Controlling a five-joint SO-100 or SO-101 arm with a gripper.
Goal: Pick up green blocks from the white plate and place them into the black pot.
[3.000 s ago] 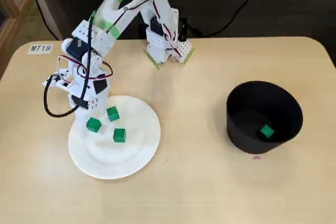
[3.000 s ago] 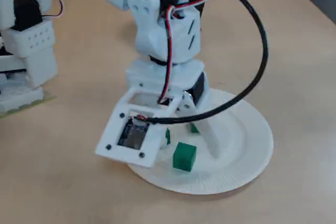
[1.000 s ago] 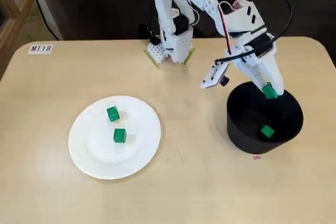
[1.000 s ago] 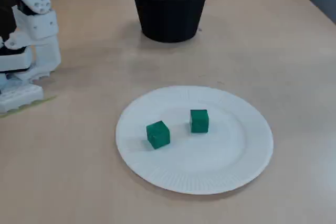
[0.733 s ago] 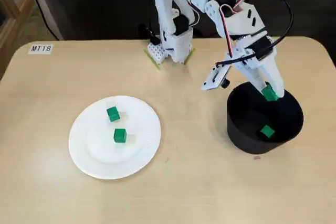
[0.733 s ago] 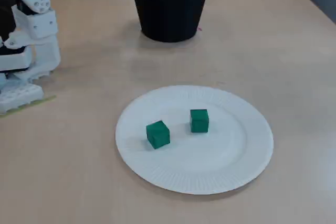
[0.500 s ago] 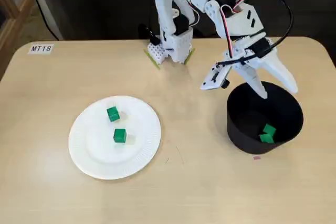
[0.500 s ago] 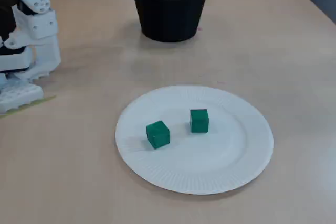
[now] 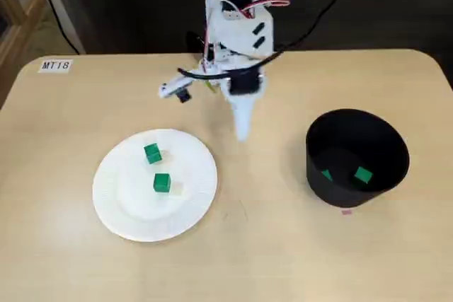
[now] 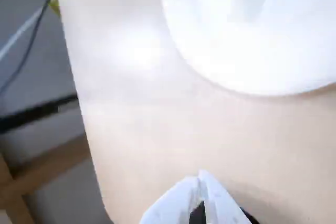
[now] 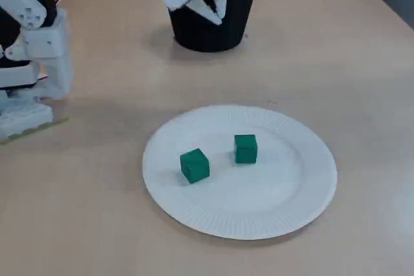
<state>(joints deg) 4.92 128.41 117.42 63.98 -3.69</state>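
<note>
About halfway, judging by the count: two small green plastic blocks (image 9: 363,175) lying inside the round black pot (image 9: 350,198), two more green blocks (image 9: 161,183) waiting on the white paper plate (image 9: 134,211). Hovering over the desk (image 9: 283,259) between them, white end effector (image 9: 241,131) pressed together, empty.

Four green blocks (image 9: 161,183) in all: two on one white plate (image 9: 134,215), two in one black pot (image 9: 356,113)

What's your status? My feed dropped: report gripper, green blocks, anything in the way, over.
Status: gripper shut, empty, between white plate and black pot. Two green blocks on plate, two more in pot. Nothing in the way.
</note>
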